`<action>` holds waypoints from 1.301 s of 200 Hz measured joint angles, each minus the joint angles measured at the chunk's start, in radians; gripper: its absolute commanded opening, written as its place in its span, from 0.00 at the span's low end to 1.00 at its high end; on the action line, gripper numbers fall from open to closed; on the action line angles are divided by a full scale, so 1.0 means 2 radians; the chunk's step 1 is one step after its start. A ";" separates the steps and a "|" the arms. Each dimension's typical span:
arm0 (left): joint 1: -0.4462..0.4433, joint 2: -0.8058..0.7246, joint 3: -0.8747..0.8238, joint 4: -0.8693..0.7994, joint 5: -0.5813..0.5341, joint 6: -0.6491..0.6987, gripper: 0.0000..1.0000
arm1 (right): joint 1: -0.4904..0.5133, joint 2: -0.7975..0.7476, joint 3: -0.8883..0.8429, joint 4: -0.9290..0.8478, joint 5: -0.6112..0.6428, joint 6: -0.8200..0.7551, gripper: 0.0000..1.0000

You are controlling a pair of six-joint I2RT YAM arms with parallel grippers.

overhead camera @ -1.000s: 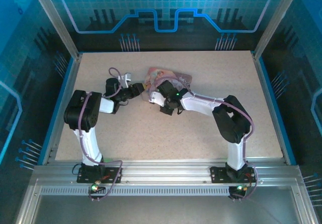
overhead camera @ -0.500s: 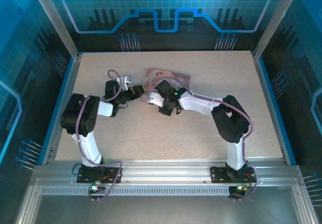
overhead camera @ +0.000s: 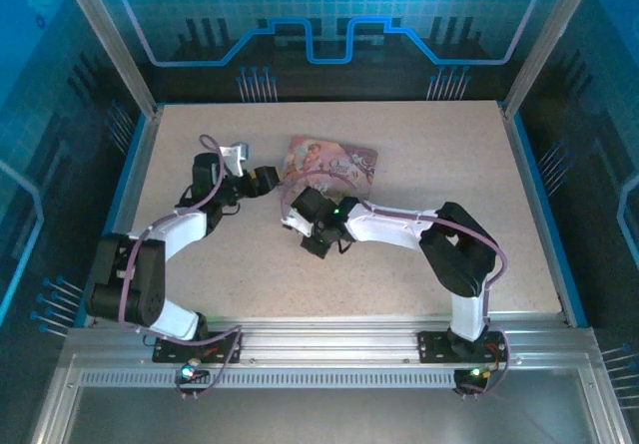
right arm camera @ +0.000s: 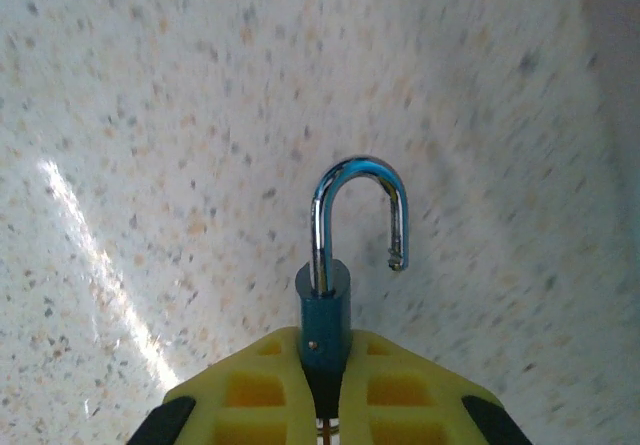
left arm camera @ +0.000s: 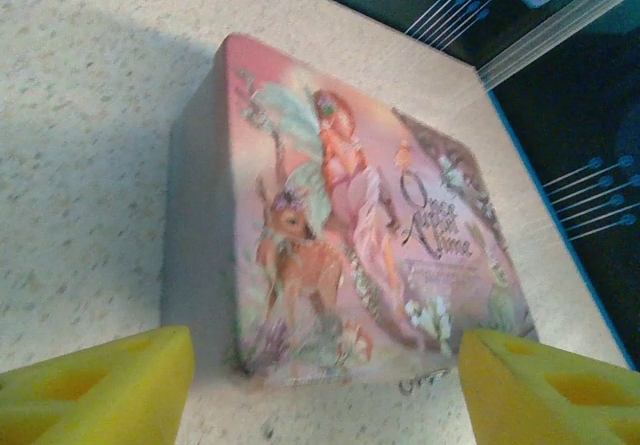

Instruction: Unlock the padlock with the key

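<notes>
The right tool (right arm camera: 322, 370) is closed on the tiny padlock with a dark bluish body and a thin silvery shackle (right arm camera: 322, 300). Its yellow fingers (right arm camera: 255, 390) press the body from both sides, and the upper end of the body sticks out beyond the tips. The shackle stands open: one leg sits in the body, and the hooked free end hangs in the air beside it, clear of the body. Lock and tool hover over the speckled beige tabletop (right arm camera: 150, 115).

In the top view the right tool (overhead camera: 296, 208) sits just at the near left corner of the pink illustrated rectangular tin box (overhead camera: 334, 165), which lies flat on the tabletop.

The left tool (left arm camera: 325, 390) is open. Its two yellow fingers (left arm camera: 110, 385) stand wide apart with nothing held between them, pointing at the tin box (left arm camera: 340, 235). The near end of the tin faces the gap, its printed lid up. A small dark thin squiggle (left arm camera: 420, 380) of lettering is printed on the tin's side just below the lid's edge, too blurred to read. From above, the left tool (overhead camera: 264, 179) is just beside the tin's left side.
</notes>
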 measured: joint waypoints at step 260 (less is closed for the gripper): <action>0.033 -0.011 -0.191 0.206 -0.262 0.188 0.99 | -0.435 -0.334 -0.435 0.440 0.084 0.093 1.00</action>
